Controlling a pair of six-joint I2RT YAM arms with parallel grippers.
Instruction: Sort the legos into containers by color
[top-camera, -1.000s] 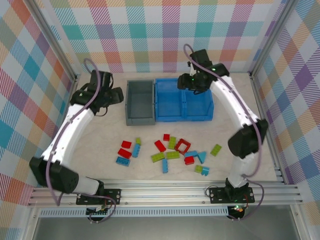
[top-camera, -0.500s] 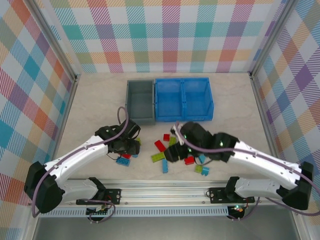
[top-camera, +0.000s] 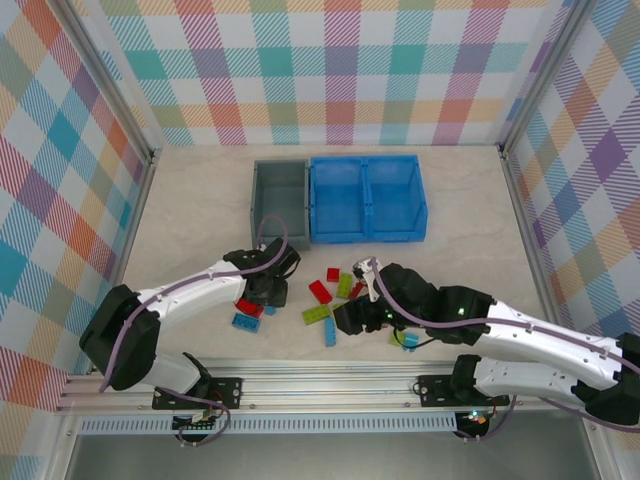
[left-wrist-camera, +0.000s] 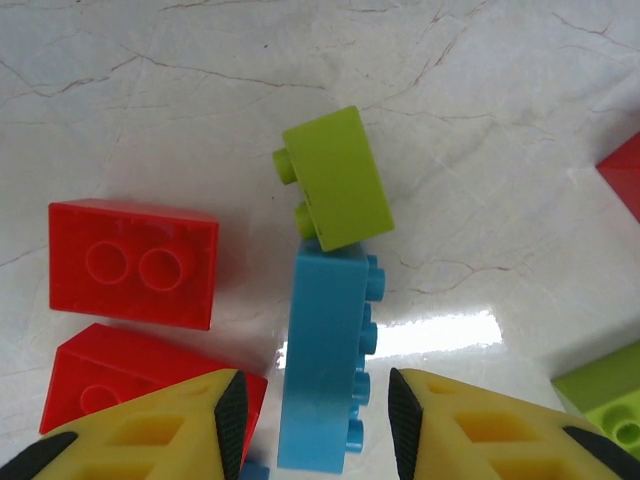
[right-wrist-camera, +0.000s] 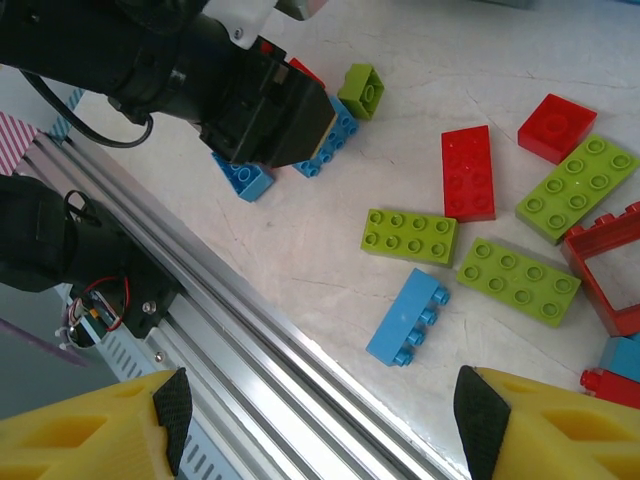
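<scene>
I am bracketing a blue brick (left-wrist-camera: 325, 350) with my left pincer (left-wrist-camera: 313, 400), low in the left wrist view: the jaws are partly open, one finger on each side of the brick's lower end, a sliver of table showing on both sides, so nothing is held yet. The brick is lying on its side, studs pointing frame right.

What I am worrying about:

- A green brick (left-wrist-camera: 335, 180) is touching the blue one's upper end, so it could get dragged along on a lift.
- A red brick (left-wrist-camera: 120, 385) is sitting just beside my left finger at lower left (awkwardly near). That finger could catch on it and skew the squeeze.
- I am gripping near one end, so the brick may pivot or slip out.

My right pincer (right-wrist-camera: 320, 420) is hanging wide open and empty over the pile, with a second blue brick (right-wrist-camera: 407, 318) lying at centre right of its view. My other arm is crowding its upper left corner, so the two could bump.

The grey bin (top-camera: 280, 205) and blue bin (top-camera: 368, 200) are sitting at upper centre of the overhead view, well apart from the pile, so a weak hold could drop the brick on the way.
</scene>
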